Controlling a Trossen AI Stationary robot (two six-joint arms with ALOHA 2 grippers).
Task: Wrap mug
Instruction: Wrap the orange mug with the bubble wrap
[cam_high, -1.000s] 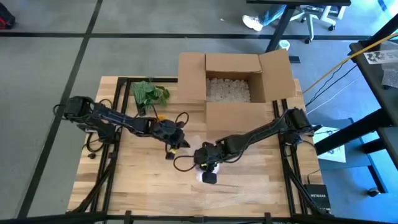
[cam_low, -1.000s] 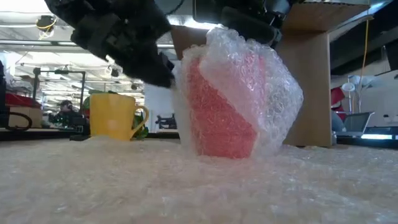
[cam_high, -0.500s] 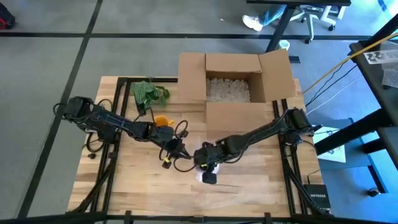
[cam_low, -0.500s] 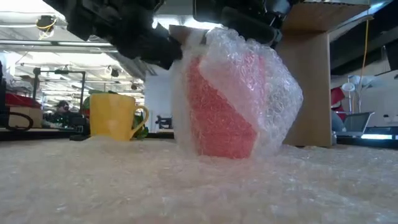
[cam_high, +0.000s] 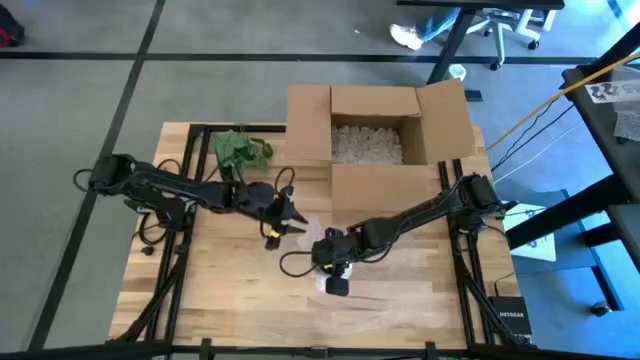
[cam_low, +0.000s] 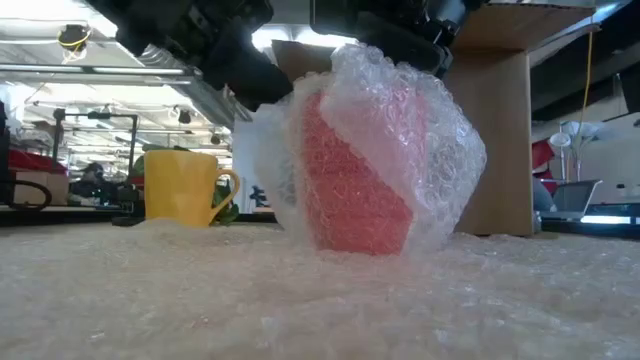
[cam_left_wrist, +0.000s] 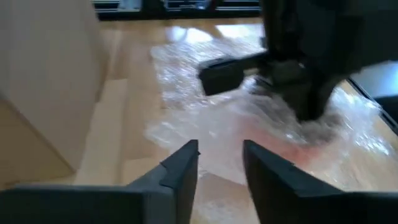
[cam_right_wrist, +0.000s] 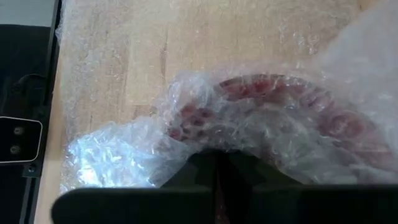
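- Two arms meet near the middle of the wooden table (cam_high: 200, 290) in the high view. The right gripper (cam_high: 333, 252) sits over the wrapped mug, which I judge pins the bundle in place, while the left gripper (cam_high: 287, 217) hovers just beside it toward the open cardboard box (cam_high: 375, 125). The box holds pale loose fill, probably the parcel's destination. A leafy green plant (cam_high: 238, 150) lies by the table's far left corner.
- Low view: the red mug (cam_low: 355, 190) stands upright on a sheet of bubble wrap (cam_low: 320, 300) spread over the table, with more wrap (cam_low: 440, 150) draped around it in lumpy, cloudy folds. One side hangs loose as a flap, so the wrapping looks partly done. A yellow mug (cam_low: 183, 186), smooth and glossy, stands bare well behind.
- Left wrist view: this arm's two dark fingers (cam_left_wrist: 183, 165) are apart with nothing between them, aimed at a crinkled edge of wrap on the wood, seemingly ready to take the loose flap. The other arm's gripper presses on the pink bundle beyond.
- Right wrist view: its fingers are closed together, pinching wrap against the mug's rounded red rim (cam_right_wrist: 273, 93), the film bunched and glossy there.
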